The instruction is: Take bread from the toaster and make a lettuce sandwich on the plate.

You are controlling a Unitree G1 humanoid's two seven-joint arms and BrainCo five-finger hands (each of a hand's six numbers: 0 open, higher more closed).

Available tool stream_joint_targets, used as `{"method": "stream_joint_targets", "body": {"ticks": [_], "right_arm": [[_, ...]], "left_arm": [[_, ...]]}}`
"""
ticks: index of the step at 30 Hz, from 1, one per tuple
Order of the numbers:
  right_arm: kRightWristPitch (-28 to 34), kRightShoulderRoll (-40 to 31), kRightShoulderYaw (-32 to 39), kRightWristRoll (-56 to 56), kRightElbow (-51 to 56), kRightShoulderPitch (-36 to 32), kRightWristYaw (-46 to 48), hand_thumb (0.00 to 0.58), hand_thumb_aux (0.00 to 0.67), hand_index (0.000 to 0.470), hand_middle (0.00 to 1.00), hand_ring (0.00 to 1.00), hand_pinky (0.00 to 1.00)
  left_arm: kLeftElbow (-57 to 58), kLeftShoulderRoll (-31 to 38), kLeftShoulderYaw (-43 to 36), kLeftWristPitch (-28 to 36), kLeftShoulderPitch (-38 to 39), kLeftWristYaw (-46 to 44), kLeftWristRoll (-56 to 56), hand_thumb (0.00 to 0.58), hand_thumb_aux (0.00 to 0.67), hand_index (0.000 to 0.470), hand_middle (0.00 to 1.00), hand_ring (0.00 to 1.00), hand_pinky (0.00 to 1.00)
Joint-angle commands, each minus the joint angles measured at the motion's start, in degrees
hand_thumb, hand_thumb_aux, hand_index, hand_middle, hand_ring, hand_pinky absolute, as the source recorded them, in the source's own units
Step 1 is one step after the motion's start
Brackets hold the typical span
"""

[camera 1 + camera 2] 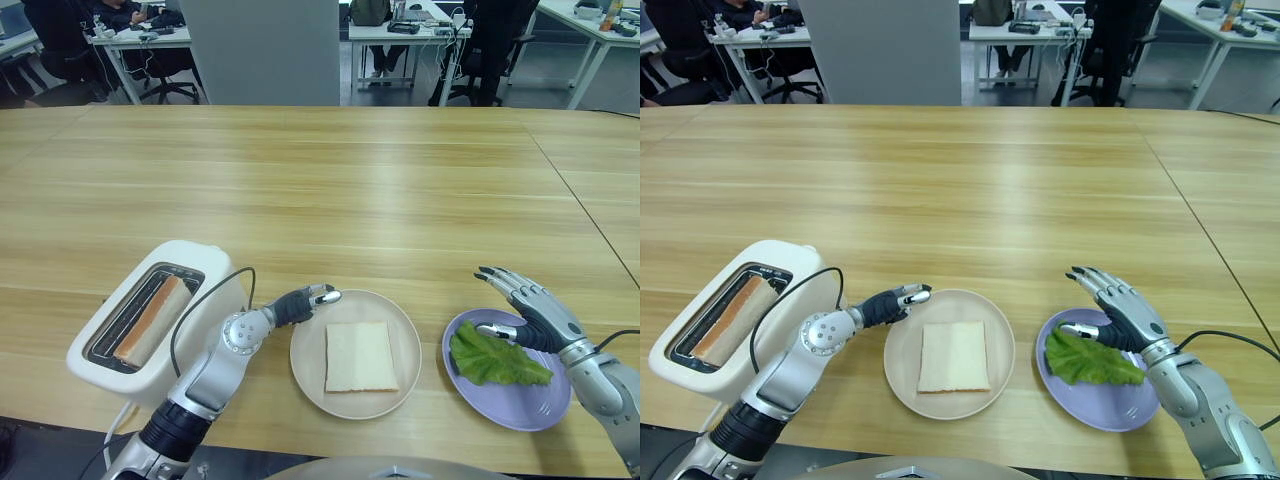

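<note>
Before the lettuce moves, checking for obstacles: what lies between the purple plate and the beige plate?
Only bare table separates the purple plate from the beige plate; both eye views show it.

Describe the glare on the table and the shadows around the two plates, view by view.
Left eye view: a soft, wide sheen lies on the far table, no hard glare; the bread slice is evenly lit. Right eye view: only thin, faint shadows edge the beige plate and the purple plate.

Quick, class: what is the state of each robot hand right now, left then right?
Left hand: mostly closed, holding nothing, beside the beige plate.
Right hand: open, fingers spread over the lettuce, not grasping it.
</note>
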Motion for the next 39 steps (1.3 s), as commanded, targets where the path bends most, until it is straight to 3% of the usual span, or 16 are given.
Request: {"method": "stream_joint_targets", "body": {"ticks": [1,2,6,8,13,20,27,33,34,35,37,38,39], "right_arm": [[-2.4,-1.7,0.8,-1.9,3.7,-0.8,-1.9,0.0,0.0,0.0,0.0,0.0,0.0],[-2.5,-1.8,0.8,-1.7,3.5,-0.8,-1.9,0.0,0.0,0.0,0.0,0.0,0.0],[-3.9,-1.8,0.3,-1.7,2.7,-1.4,-3.4,0.0,0.0,0.0,0.0,0.0,0.0],[-6.6,-3.4,0.9,-5.7,5.7,-2.4,-8.2,0.0,0.0,0.0,0.0,0.0,0.0],[-11.2,-9.3,7.8,-19.9,18.6,-6.8,-24.5,0.0,0.0,0.0,0.0,0.0,0.0],[-8.4,-13.6,21.2,-34.2,36.2,-16.0,-46.7,0.0,0.0,0.0,0.0,0.0,0.0],[-4.8,-13.0,33.5,-40.4,49.8,-24.4,-60.2,0.0,0.0,0.0,0.0,0.0,0.0],[-1.0,-12.5,40.1,-41.4,55.0,-27.3,-65.9,0.0,0.0,0.0,0.0,0.0,0.0],[-0.8,-12.5,40.8,-41.2,55.4,-27.6,-66.4,0.049,0.029,0.02,0.0,0.0,0.0],[-0.9,-12.5,41.5,-41.1,55.8,-28.0,-66.8,0.16,0.1,0.069,0.0,0.0,0.0],[-1.1,-12.5,43.1,-41.2,56.6,-28.8,-67.0,0.307,0.21,0.144,0.0,0.0,0.0],[-1.0,-12.5,43.7,-41.2,56.9,-29.1,-67.3,0.487,0.402,0.276,0.0,0.0,0.0],[-0.9,-12.5,44.3,-41.0,57.2,-29.4,-67.4,0.487,0.402,0.276,0.0,0.0,0.0]], "left_arm": [[-5.3,-1.1,3.1,0.5,1.7,2.8,0.7,0.0,0.0,0.0,0.86,0.86,0.86],[-7.2,-1.5,4.0,1.0,2.5,3.7,1.0,0.0,0.0,0.0,0.86,0.86,0.86],[-17.3,-4.4,8.3,2.8,8.0,7.5,0.7,0.0,0.0,0.0,0.69,0.69,0.69],[-23.3,-6.5,10.0,3.7,12.3,9.0,0.2,0.0,0.0,0.0,0.65,0.65,0.65],[-34.0,-8.9,12.0,5.6,20.7,10.8,1.7,0.0,0.0,0.0,0.63,0.63,0.63],[-41.3,-10.5,12.9,6.7,28.0,12.2,2.9,0.0,0.0,0.0,0.62,0.62,0.62],[-41.5,-10.9,14.0,6.8,29.3,12.7,3.2,0.0,0.0,0.0,0.62,0.62,0.62],[-40.9,-11.5,12.8,6.9,29.1,12.8,3.4,0.0,0.0,0.0,0.62,0.62,0.62],[-40.9,-11.6,12.5,6.8,29.2,12.8,3.5,0.0,0.0,0.0,0.62,0.62,0.62],[-40.8,-11.7,12.4,6.8,29.3,12.9,3.5,0.0,0.0,0.0,0.62,0.62,0.62],[-40.4,-11.8,12.6,6.6,29.5,13.1,3.6,0.0,0.0,0.0,0.62,0.62,0.62],[-40.2,-11.8,12.7,6.5,29.5,13.2,3.7,0.0,0.0,0.0,0.62,0.62,0.62],[-40.1,-11.9,12.7,6.5,29.5,13.3,3.7,0.0,0.0,0.0,0.62,0.62,0.62]]}}
